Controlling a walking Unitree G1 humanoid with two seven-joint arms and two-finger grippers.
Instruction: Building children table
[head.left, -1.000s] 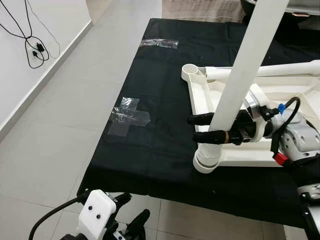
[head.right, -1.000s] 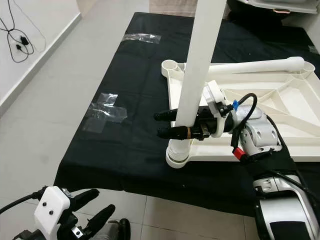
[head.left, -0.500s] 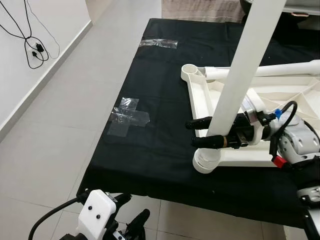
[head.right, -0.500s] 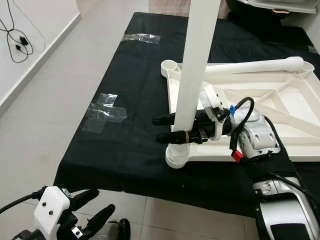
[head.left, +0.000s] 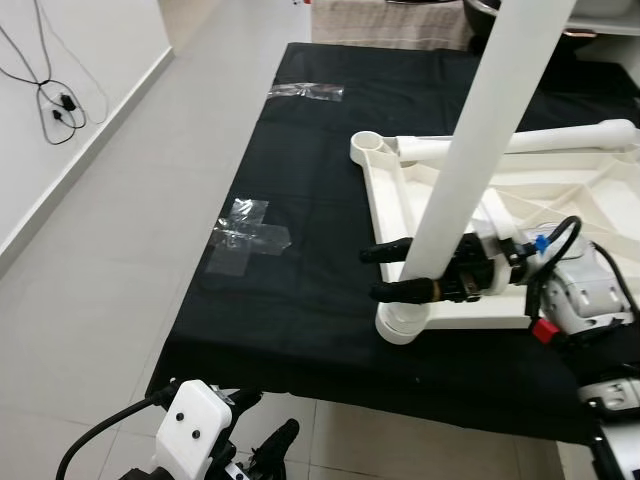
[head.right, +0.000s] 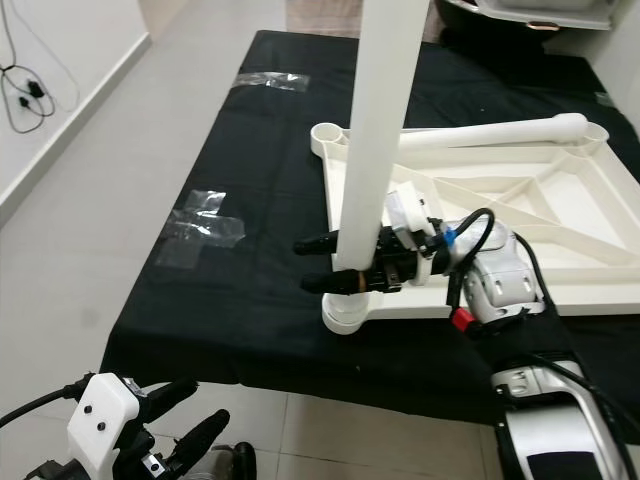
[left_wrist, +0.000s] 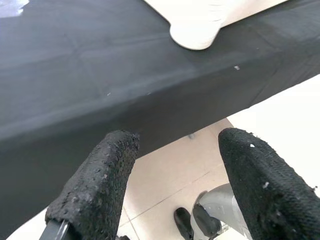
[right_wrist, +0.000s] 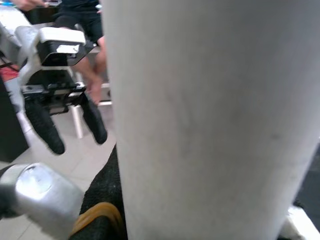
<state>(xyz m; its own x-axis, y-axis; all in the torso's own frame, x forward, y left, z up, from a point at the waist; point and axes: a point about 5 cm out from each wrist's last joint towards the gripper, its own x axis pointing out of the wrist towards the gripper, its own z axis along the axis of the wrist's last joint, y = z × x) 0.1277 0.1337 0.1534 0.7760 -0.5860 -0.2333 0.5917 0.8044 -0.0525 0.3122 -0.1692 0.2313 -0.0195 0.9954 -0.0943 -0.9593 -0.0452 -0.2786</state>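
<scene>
A white children's table top (head.left: 398, 195) lies upside down on a table under black cloth (head.left: 300, 300). A long white table leg (head.left: 470, 150) stands slightly tilted in the near left corner socket (head.left: 398, 325). My right gripper (head.left: 408, 270) is shut on this leg just above the socket, one black finger on each side. In the right wrist view the leg (right_wrist: 210, 115) is very close. A second white leg (head.left: 530, 140) lies along the top's far edge. My left gripper (head.left: 265, 420) hangs open below the table's front edge, its fingers (left_wrist: 95, 185) apart over the floor.
Clear tape patches (head.left: 245, 222) stick to the cloth at the left, and another strip (head.left: 305, 90) at the far end. Black cables (head.left: 55, 100) lie by the left wall. Tiled floor runs along the table's left side. A person's legs (right_wrist: 95, 75) stand beyond the left gripper.
The whole view has shifted a little to the left. The right gripper and the leg have sunk slightly toward the corner socket. The left arm has stayed put.
</scene>
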